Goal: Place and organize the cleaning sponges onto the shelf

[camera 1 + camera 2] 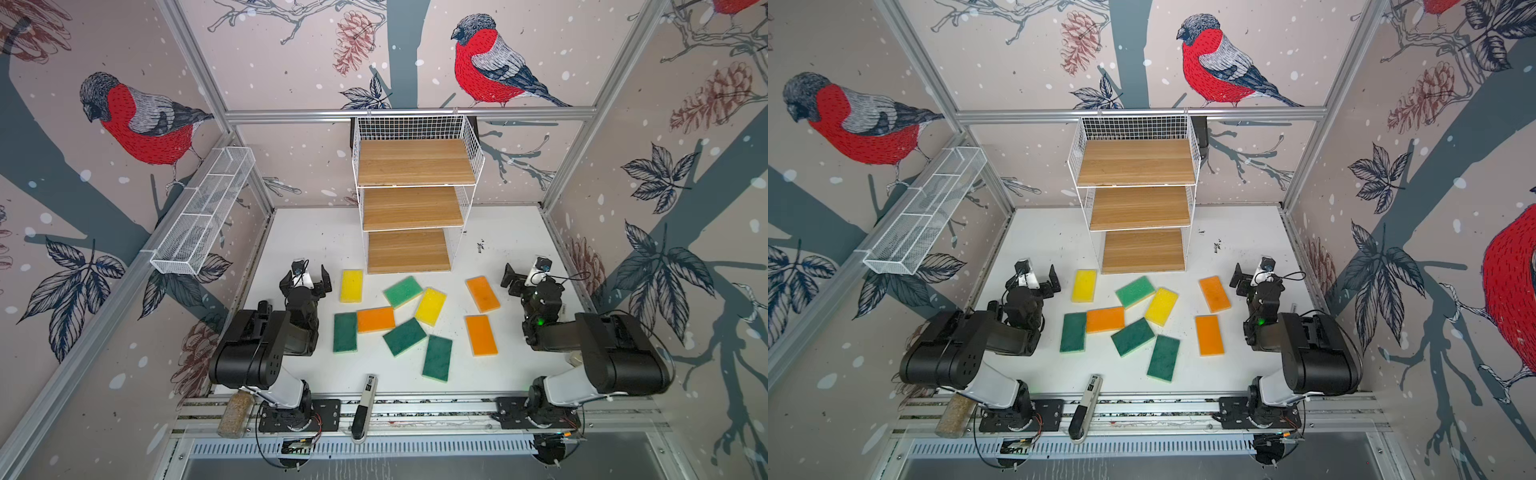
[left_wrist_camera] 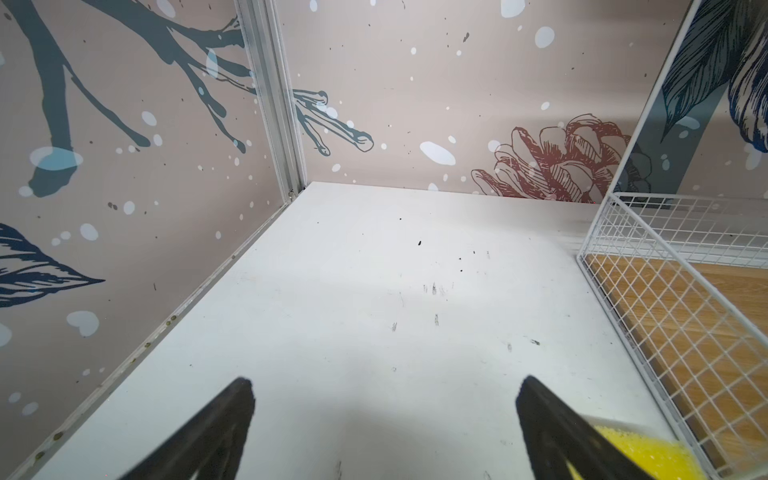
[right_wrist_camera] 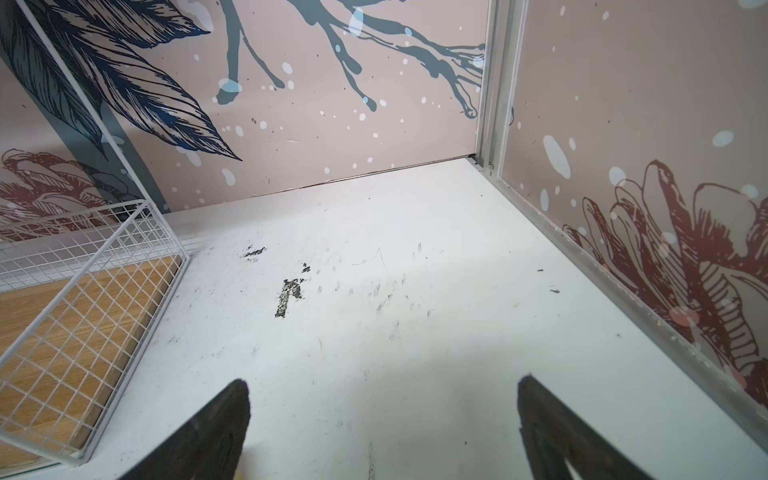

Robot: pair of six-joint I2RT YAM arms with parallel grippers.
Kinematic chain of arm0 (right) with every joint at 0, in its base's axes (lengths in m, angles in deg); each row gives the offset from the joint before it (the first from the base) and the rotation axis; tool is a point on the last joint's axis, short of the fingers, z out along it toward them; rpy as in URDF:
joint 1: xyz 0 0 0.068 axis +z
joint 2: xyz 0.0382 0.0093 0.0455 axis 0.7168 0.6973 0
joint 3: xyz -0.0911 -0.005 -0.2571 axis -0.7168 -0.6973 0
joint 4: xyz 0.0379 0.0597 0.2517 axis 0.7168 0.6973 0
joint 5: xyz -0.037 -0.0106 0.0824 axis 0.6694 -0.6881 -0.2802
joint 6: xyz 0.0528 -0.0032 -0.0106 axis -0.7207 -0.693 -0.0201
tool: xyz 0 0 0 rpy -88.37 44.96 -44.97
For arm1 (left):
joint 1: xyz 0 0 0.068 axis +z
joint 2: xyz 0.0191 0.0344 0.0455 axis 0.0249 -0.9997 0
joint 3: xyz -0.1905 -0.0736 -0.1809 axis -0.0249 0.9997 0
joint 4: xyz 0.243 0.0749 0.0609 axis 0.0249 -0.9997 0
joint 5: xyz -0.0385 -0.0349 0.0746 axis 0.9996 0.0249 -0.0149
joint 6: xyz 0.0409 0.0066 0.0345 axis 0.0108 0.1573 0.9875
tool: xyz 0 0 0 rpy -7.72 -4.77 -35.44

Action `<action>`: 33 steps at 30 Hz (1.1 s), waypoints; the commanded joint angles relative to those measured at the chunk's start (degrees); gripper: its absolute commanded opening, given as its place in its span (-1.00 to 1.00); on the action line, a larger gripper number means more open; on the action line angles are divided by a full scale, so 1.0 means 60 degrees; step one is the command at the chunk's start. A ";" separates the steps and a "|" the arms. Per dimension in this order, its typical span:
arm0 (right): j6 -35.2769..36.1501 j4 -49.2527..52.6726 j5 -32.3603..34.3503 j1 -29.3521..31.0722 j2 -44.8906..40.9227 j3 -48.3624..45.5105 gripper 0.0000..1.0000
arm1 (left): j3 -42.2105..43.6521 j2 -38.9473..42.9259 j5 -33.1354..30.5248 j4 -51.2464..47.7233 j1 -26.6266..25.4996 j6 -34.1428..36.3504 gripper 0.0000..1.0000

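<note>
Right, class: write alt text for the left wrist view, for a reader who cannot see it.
The left end effector hangs open and empty over the white table. A yellow sponge lies by one finger, next to the wire-sided wooden shelf; patterned walls stand behind.

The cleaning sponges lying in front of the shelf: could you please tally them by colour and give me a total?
Yellow sponges: 2
Orange sponges: 3
Green sponges: 4 (one lighter, three dark)
Total: 9
</note>
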 commanded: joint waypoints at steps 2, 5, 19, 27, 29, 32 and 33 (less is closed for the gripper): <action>0.0086 -0.0380 -0.0029 0.0002 0.0000 -0.0002 0.99 | -0.0020 0.0011 -0.0040 0.0304 -0.0012 0.0041 0.97; 0.0082 -0.0379 -0.0035 0.0000 0.0004 -0.0001 0.99 | -0.0007 0.0011 -0.0028 0.0295 -0.0021 0.0041 0.97; 0.0083 -0.0375 -0.0027 -0.0002 0.0004 -0.0001 0.99 | -0.0020 0.0011 -0.0025 0.0297 -0.0019 0.0041 0.97; 0.0086 -0.0383 -0.0035 -0.0002 -0.0006 -0.0001 0.99 | -0.0026 0.0011 -0.0032 0.0278 -0.0019 0.0041 0.97; 0.0086 -0.0375 -0.0027 0.0006 0.0007 -0.0001 0.99 | -0.0028 0.0011 -0.0026 0.0276 -0.0013 0.0041 0.97; 0.0082 -0.0375 -0.0032 0.0013 0.0008 -0.0001 0.99 | -0.0032 0.0011 -0.0029 0.0277 -0.0013 0.0048 0.97; 0.0085 -0.0375 -0.0031 0.0008 0.0008 -0.0001 0.99 | -0.0032 0.0011 -0.0031 0.0287 -0.0012 0.0041 0.97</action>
